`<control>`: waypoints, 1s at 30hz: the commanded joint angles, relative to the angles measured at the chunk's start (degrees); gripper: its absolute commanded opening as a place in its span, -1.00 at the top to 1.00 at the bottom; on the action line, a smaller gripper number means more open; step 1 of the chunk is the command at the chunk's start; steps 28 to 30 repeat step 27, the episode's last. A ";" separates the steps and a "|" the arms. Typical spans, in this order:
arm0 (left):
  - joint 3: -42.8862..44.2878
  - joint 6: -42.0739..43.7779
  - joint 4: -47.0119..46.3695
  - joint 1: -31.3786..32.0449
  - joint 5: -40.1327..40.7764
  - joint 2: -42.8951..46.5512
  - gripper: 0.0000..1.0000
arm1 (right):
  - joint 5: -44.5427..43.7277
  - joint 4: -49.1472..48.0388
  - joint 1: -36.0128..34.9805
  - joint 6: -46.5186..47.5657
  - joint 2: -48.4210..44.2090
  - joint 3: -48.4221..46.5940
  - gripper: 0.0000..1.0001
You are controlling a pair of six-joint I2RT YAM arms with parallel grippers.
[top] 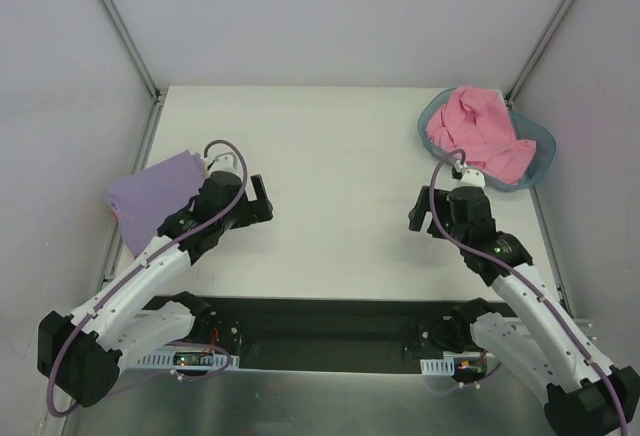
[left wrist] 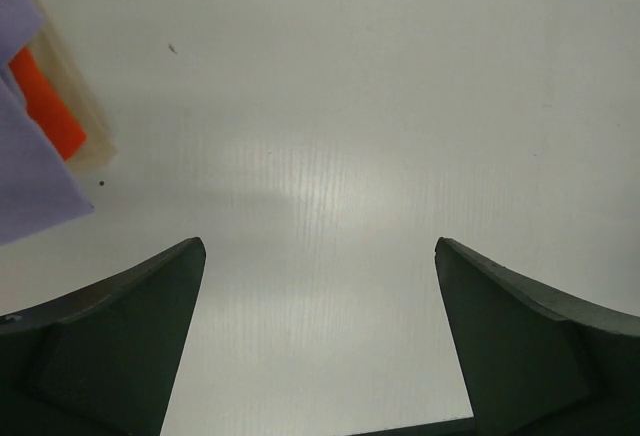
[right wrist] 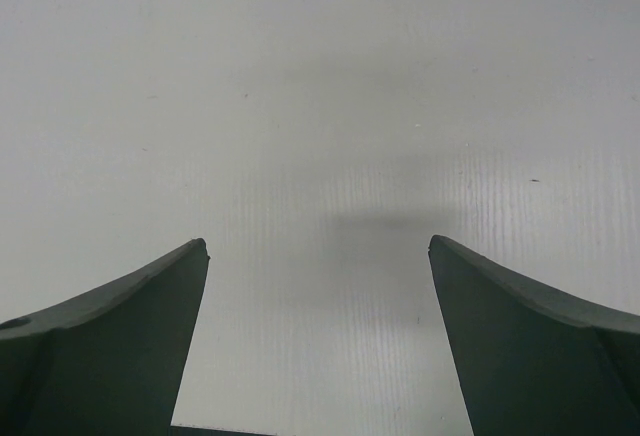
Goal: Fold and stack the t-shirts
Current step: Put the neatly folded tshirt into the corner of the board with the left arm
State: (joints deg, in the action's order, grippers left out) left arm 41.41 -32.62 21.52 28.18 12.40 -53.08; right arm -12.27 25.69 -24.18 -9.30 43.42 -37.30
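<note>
A folded lavender t-shirt (top: pixel 150 196) lies at the table's left edge. In the left wrist view it (left wrist: pixel 25 171) lies over a strip of orange-red t-shirt (left wrist: pixel 48 106). A pink t-shirt (top: pixel 478 134) lies crumpled in the basket at the far right. No teal t-shirt shows. My left gripper (top: pixel 262 201) is open and empty, just right of the lavender stack, over bare table (left wrist: pixel 320 256). My right gripper (top: pixel 420 214) is open and empty, in front of and to the left of the basket, over bare table (right wrist: pixel 318 256).
The grey-blue plastic basket (top: pixel 541 146) stands at the table's far right corner. White walls with metal posts enclose the table on three sides. A pale cream edge (left wrist: pixel 78 106) shows beside the orange-red strip.
</note>
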 commanded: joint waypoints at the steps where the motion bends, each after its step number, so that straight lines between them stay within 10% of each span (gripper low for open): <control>1: -2.11 0.89 -8.95 1.52 -0.80 1.22 -0.99 | 4.26 -1.78 0.28 -1.86 -3.68 1.35 -0.93; 30: -9.94 -1.48 -14.13 2.84 -0.63 5.44 -0.99 | 7.52 -12.95 0.19 -2.83 -18.55 14.01 -0.93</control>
